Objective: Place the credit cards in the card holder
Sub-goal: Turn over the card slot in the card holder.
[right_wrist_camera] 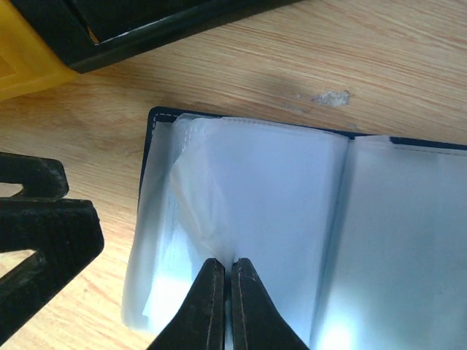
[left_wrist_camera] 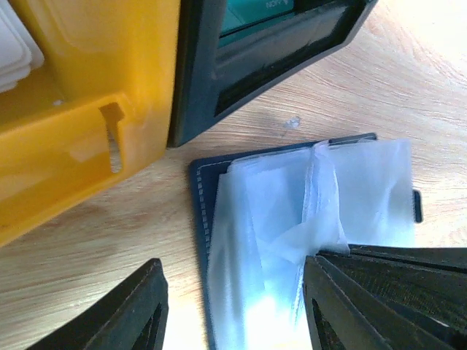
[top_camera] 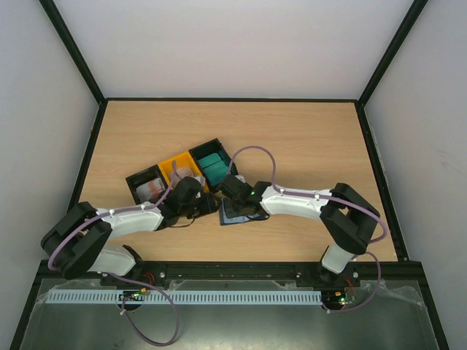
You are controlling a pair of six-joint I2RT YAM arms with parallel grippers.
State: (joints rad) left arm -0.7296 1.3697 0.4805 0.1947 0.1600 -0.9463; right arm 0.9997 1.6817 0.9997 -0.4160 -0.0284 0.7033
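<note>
Card holder [right_wrist_camera: 292,219] open, right fingers [right_wrist_camera: 208,306] pinching its clear sleeve [right_wrist_camera: 219,197], left fingers [left_wrist_camera: 142,310] spread wide, empty

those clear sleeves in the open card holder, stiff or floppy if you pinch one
Probably floppy: the clear sleeves crease and tent where the right fingers pinch one. Likely slippery, given the glossy sheen. The thin, flat card holder may slide.

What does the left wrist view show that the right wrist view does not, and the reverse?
Only the left wrist view: whitish cards and a teal card in the tray. Only the right wrist view: no further object. Both: the right gripper shut on a clear sleeve, the open card holder and part of the tray.
</note>
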